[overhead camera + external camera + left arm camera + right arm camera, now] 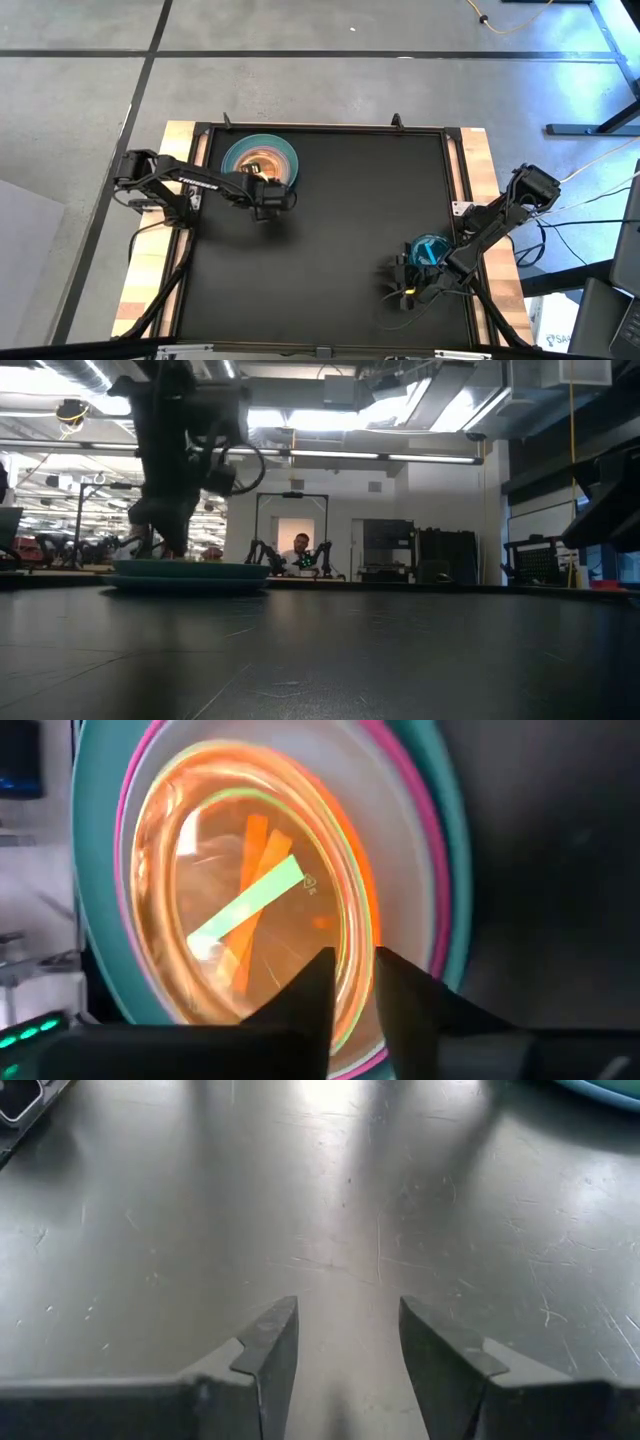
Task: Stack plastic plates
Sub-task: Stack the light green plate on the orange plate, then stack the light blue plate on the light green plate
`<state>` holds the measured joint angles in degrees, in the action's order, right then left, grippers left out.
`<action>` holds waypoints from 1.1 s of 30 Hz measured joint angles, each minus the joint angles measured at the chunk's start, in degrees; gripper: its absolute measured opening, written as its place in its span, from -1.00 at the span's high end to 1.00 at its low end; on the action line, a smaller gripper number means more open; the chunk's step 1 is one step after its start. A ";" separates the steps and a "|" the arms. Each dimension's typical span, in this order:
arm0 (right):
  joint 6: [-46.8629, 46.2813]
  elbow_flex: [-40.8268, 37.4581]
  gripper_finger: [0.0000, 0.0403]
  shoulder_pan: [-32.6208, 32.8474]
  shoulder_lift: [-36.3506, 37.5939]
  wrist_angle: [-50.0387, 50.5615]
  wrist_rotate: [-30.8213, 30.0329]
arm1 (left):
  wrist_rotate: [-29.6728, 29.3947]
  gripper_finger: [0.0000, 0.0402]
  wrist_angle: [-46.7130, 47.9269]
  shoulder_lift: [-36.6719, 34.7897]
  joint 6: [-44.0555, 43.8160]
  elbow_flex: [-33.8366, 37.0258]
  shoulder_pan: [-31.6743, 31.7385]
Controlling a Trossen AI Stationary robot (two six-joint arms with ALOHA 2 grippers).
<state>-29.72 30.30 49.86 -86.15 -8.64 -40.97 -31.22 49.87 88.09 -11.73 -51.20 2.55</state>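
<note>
A stack of plates [260, 160] sits on the table's far left part: a teal plate at the bottom, pink and pale rims above it, and translucent orange plates [250, 890] with green and orange bar marks on top. In the low view the stack [185, 572] lies flat under my left gripper [165, 530]. My left gripper [352, 982] is at the stack's near-right rim, nearly shut. A blue plate [430, 250] lies on the table beside my right arm's wrist. My right gripper [348, 1342] hangs open over bare table at the near right. My left gripper has the top orange plate's rim [350, 935] between its two fingers, one finger [310, 995] inside the dish and one [405, 990] outside. The fingers come from above, slanting from the near side. The plate lies flat on the stack.
The black table top [340, 230] is bare between the stack and the blue plate. A raised frame [330, 128] edges the mat, with wooden boards outside it. A teal-blue rim [600, 1088] shows at the corner of the right wrist view. A person sits in the room far behind.
</note>
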 joint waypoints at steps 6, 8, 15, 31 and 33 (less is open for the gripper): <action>0.16 0.36 0.18 0.00 0.39 1.72 0.08 | 3.65 0.43 -0.16 -1.76 -1.71 -4.68 -4.80; 0.14 2.18 0.18 0.00 1.15 5.13 0.79 | 3.31 0.41 -2.35 -2.92 -3.23 -4.96 -7.90; -4.95 15.02 0.18 0.00 3.39 31.77 5.71 | 3.33 0.41 -30.32 -3.47 -4.95 -0.38 -20.45; -32.75 16.79 0.18 1.90 2.97 49.73 33.59 | 3.78 0.42 -78.31 12.42 -0.17 5.54 -33.40; -36.89 15.65 0.18 3.29 2.95 50.94 34.10 | 3.80 0.42 -79.51 14.56 -0.20 4.91 -33.90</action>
<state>-66.61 45.96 53.16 -83.20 42.29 -6.87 -27.42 -29.65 102.66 -11.92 -46.29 -31.36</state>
